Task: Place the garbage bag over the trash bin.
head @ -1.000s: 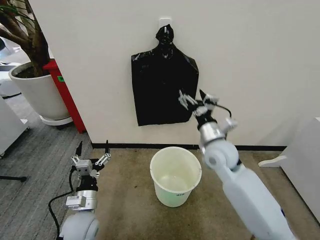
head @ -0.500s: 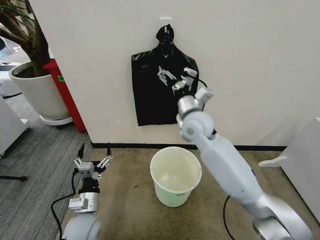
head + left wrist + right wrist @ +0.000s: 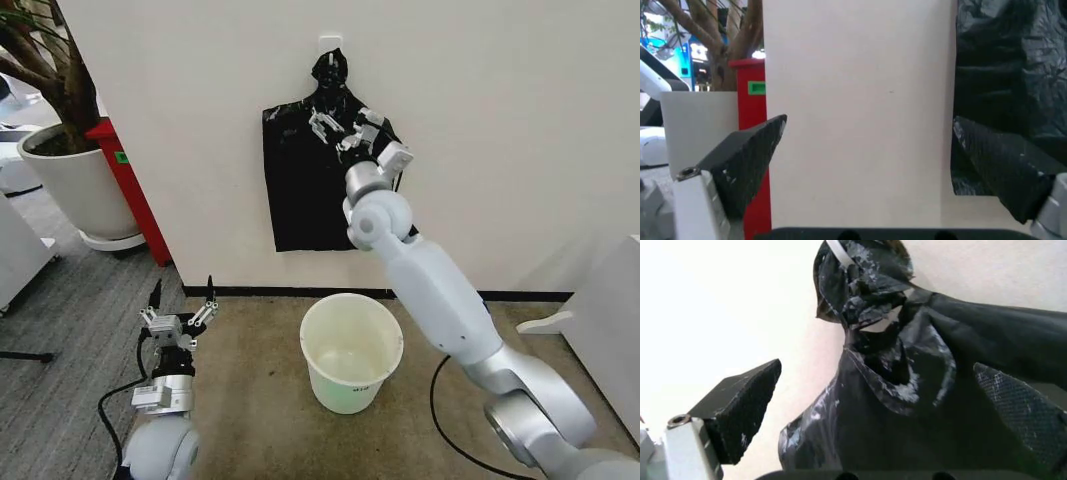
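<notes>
A flat black bag bundle [image 3: 310,195] with a knotted top hangs from a hook on the white wall. A loose garbage bag is out of view. My right gripper [image 3: 337,125] is raised against the bundle's upper part, just below the knot, and is open. In the right wrist view its fingers [image 3: 740,407] straddle the bundle's neck [image 3: 933,370] without touching it. The trash bin [image 3: 345,390], a small white bucket, stands upright on the floor under the bundle. My left gripper [image 3: 183,292] waits open, low and to the bin's left, pointing at the wall [image 3: 860,100].
A large white planter [image 3: 75,185] with a tree stands at the far left beside a red panel [image 3: 130,190]. White furniture [image 3: 610,330] is at the right edge. A black baseboard [image 3: 260,292] runs along the wall. Carpet lies around the bin.
My right arm has swung up and to the left, from beside the bundle's right edge to just below its knot. The left gripper has barely shifted.
</notes>
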Robot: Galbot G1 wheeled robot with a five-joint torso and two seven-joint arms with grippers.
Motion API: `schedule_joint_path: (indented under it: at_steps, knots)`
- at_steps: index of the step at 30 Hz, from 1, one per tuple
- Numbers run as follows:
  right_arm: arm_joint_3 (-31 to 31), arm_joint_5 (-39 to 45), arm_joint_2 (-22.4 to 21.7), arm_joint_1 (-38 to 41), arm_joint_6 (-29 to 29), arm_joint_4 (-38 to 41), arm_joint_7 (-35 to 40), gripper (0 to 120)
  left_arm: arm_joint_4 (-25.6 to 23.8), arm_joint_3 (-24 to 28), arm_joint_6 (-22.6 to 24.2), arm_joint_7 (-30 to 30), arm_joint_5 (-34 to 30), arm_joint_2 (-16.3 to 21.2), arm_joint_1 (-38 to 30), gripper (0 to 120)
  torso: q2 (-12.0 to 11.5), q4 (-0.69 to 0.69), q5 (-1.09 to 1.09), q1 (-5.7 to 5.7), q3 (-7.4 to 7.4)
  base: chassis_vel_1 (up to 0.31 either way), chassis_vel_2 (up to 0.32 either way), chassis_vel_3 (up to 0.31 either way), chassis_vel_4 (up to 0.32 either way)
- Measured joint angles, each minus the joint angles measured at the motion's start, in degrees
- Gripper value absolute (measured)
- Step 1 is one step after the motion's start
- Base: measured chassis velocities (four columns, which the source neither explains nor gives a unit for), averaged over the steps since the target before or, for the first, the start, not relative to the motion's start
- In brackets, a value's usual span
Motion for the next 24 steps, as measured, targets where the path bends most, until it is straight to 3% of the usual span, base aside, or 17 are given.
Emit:
schedule_joint_path:
  at_steps: [15, 23, 24]
  knots:
    - [1.3, -2.1, 0.4, 0.4, 1.6, -4.4, -4.0, 99, 0.3, -0.3, -0.8, 0.0, 0.8, -0.2, 0.8, 99, 0.0, 0.0, 0.01, 0.0, 0.0, 0.0, 0.0, 0.0, 0.0]
    - [1.9, -2.9, 1.3, 0.7, 2.2, -5.2, -4.4, 79, 0.3, -0.4, -0.9, -0.1, 0.9, -0.4, 0.8, 98, 0.0, 0.0, 0.01, 0.0, 0.0, 0.0, 0.0, 0.0, 0.0]
    - [1.9, -3.0, 1.6, 0.7, 2.3, -5.3, -4.4, 72, 0.4, -0.4, -1.0, -0.2, 0.9, -0.4, 0.8, 98, 0.0, 0.0, 0.01, 0.0, 0.0, 0.0, 0.0, 0.0, 0.0]
